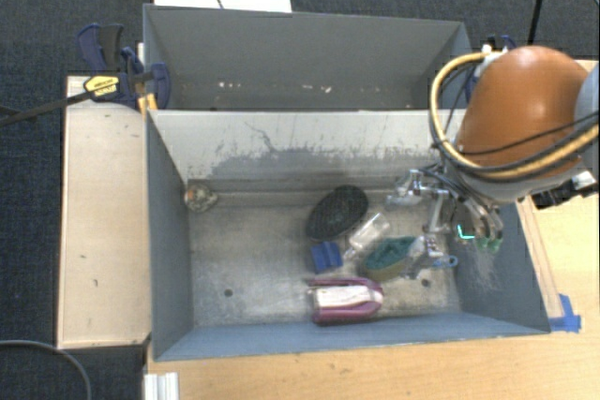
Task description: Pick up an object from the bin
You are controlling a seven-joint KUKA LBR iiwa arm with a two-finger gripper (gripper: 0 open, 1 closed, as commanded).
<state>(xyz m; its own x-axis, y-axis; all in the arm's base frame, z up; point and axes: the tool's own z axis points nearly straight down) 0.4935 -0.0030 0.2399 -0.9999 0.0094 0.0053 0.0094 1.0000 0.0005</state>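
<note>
Grey metal bin [244, 272], right floor: teal crumpled lump [389, 253] just beside gripper [433, 250]; probably light, yielding; best pinched across middle. Gripper opening and hold: cannot tell.

Scuffed matt grey metal bin [173, 239], glossy purple plastic item [345, 300]

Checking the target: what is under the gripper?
A teal thing lies with its right end at the gripper, a clear piece beside it. The arm covers the bin floor further right.

Grey bin [246, 281], small heap [361, 239] inside
</note>
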